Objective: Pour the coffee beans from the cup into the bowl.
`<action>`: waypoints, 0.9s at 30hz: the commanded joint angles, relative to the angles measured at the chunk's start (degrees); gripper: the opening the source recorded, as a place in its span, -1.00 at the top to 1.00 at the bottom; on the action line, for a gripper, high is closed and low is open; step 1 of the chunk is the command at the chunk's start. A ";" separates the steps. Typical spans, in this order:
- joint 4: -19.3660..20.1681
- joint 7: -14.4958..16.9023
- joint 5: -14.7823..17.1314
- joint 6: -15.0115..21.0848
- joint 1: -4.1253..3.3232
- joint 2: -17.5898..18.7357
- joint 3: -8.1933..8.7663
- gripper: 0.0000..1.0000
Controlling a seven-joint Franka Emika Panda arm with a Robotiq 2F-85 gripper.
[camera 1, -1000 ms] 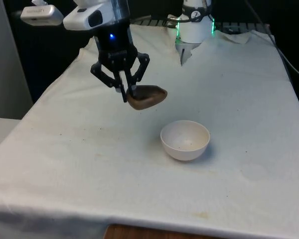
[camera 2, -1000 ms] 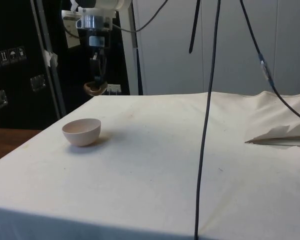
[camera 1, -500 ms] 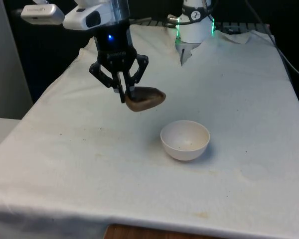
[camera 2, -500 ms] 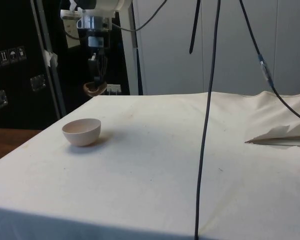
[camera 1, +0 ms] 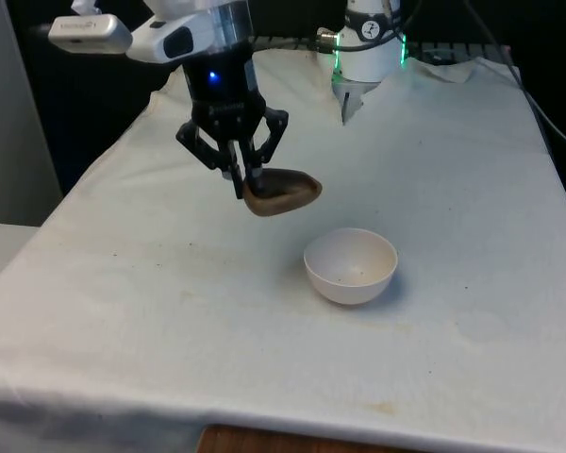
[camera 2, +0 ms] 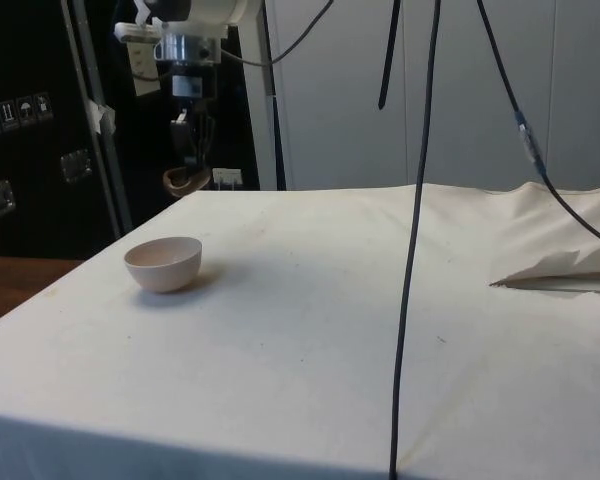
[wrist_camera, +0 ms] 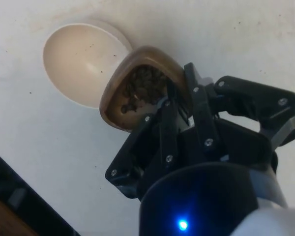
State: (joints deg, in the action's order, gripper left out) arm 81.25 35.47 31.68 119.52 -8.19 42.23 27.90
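Front view: pincer [camera 1: 246, 181] pinches the brown cup's [camera 1: 281, 192] rim, held above the table beside the bowl [camera 1: 350, 265].

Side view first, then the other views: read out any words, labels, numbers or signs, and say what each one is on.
No words or numbers can be read.
Row of white stickers on the dark cabinet: small pictograms, too small to read.
Brown cup: no marking.
White bowl: no marking.
White cloth: stains, no print.
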 commanded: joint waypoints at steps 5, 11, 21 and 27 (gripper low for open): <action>0.06 -1.43 -0.11 0.00 -0.06 -0.06 -0.40 0.97; 0.86 -3.50 -0.52 0.97 -0.63 -0.40 -0.40 0.97; 0.97 -6.42 -1.89 1.26 -0.92 -0.40 -1.09 0.97; 0.86 -7.91 -3.32 1.55 -0.86 -0.34 -1.55 0.97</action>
State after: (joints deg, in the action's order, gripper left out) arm 81.42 27.79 28.36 120.15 -8.48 42.17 25.84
